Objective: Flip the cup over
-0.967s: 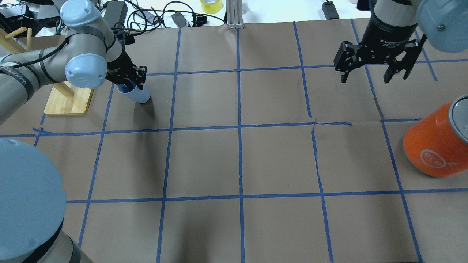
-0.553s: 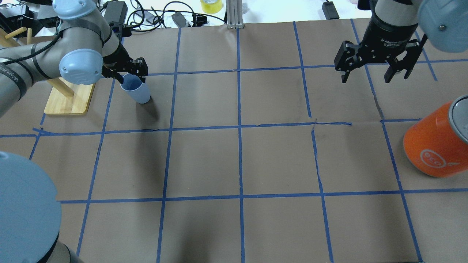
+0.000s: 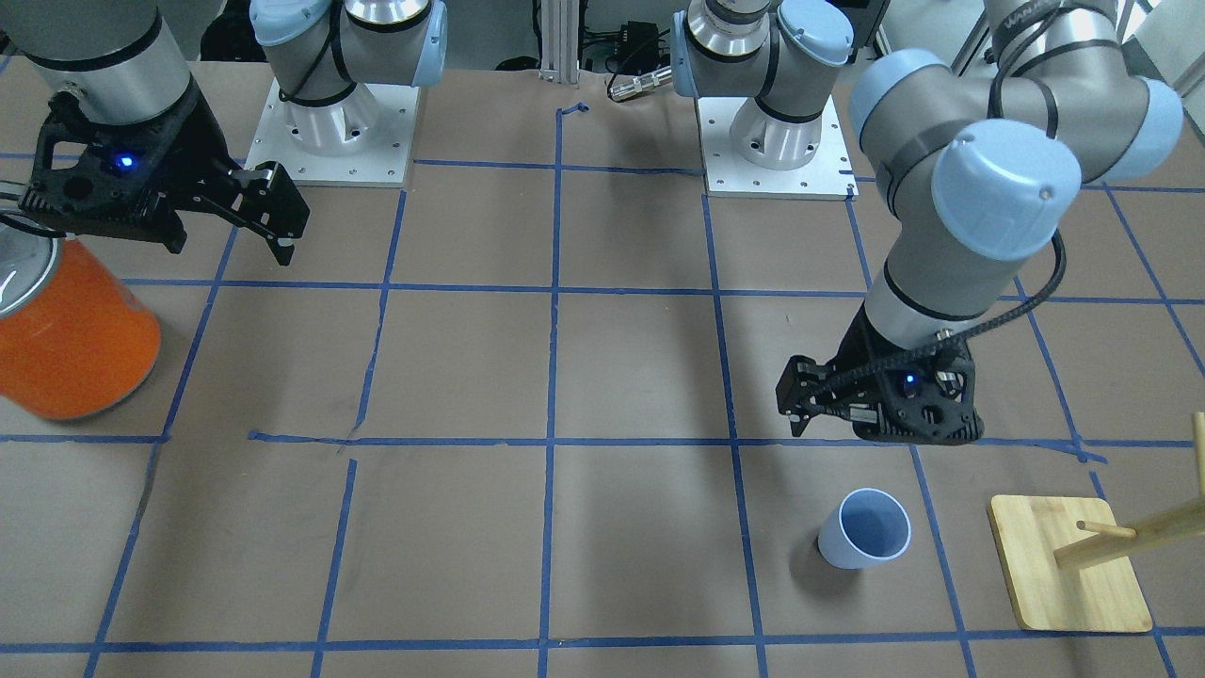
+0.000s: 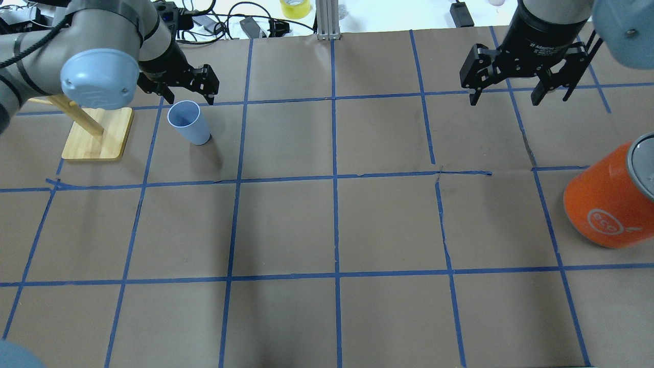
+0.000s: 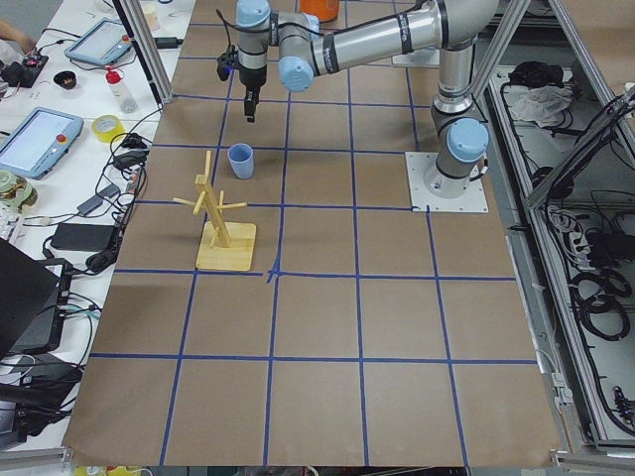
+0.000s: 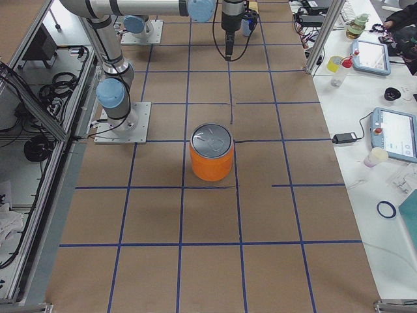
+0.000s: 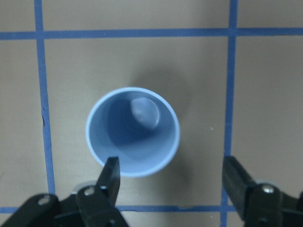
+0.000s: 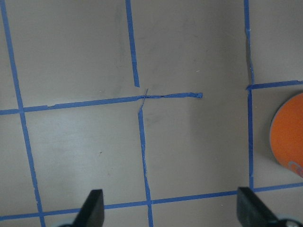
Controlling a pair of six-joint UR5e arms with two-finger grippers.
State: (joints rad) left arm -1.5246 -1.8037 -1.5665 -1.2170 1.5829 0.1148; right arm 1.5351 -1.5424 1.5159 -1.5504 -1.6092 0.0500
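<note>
The pale blue cup [image 4: 188, 122] stands upright on the brown paper with its rim up, at the far left of the table. It also shows in the front view [image 3: 866, 527], the left side view [image 5: 240, 160] and the left wrist view [image 7: 133, 137], where I look down into it. My left gripper [image 4: 188, 94] is open and empty, above the cup and clear of it; it also shows in the left wrist view [image 7: 173, 172]. My right gripper [image 4: 503, 99] is open and empty over the far right of the table, and in the right wrist view [image 8: 173, 205].
A large orange can [image 4: 608, 199] with a silver top stands at the right edge. A wooden peg stand on a bamboo base [image 4: 97, 135] sits just left of the cup. Cables and tape rolls lie beyond the far edge.
My left gripper has opened, let go of the cup and lifted away toward the far edge. The cup has gone from tilted in the fingers to standing upright. The right gripper has shifted slightly.
</note>
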